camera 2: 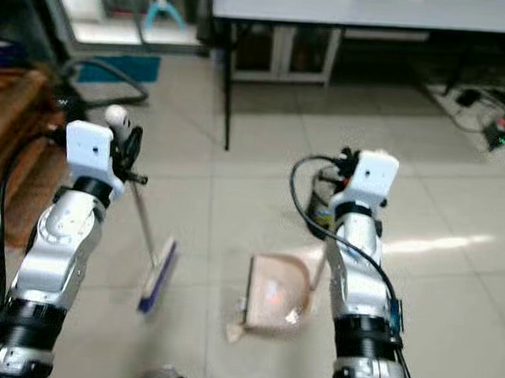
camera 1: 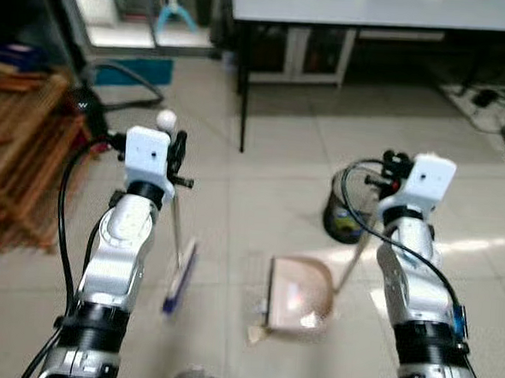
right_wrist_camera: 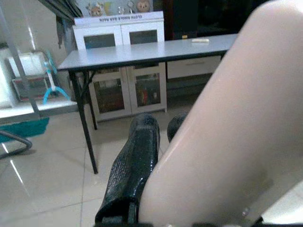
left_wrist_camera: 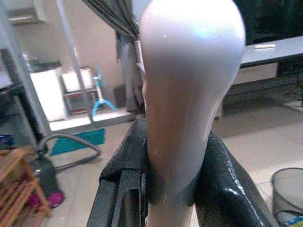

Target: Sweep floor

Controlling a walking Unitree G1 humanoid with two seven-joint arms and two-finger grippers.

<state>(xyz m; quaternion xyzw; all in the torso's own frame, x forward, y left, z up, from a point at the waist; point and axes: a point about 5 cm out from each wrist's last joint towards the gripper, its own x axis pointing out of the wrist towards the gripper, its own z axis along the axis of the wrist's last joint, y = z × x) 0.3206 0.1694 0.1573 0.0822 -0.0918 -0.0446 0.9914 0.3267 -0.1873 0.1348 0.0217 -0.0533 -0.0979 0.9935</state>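
My left gripper (camera 1: 176, 156) is shut on the pale handle of a broom (camera 1: 175, 227). The handle's rounded white top (left_wrist_camera: 189, 71) stands up between the black fingers (left_wrist_camera: 120, 182). The broom's blue-edged brush head (camera 1: 179, 279) rests on the tiled floor to the left of the dustpan. My right gripper (camera 1: 389, 170) is shut on the long handle (right_wrist_camera: 227, 142) of a beige dustpan (camera 1: 297, 296), which lies flat on the floor between my arms. A small crumpled scrap (camera 1: 257, 331) lies at the pan's near left corner.
A black mesh waste bin (camera 1: 345, 213) stands just beyond the dustpan. A grey table (camera 1: 375, 8) with a black leg (camera 1: 244, 94) crosses the back. A wooden rack (camera 1: 18, 166) is on the left, a vacuum hose (camera 1: 135, 75) behind it, and cables (camera 1: 498, 105) far right.
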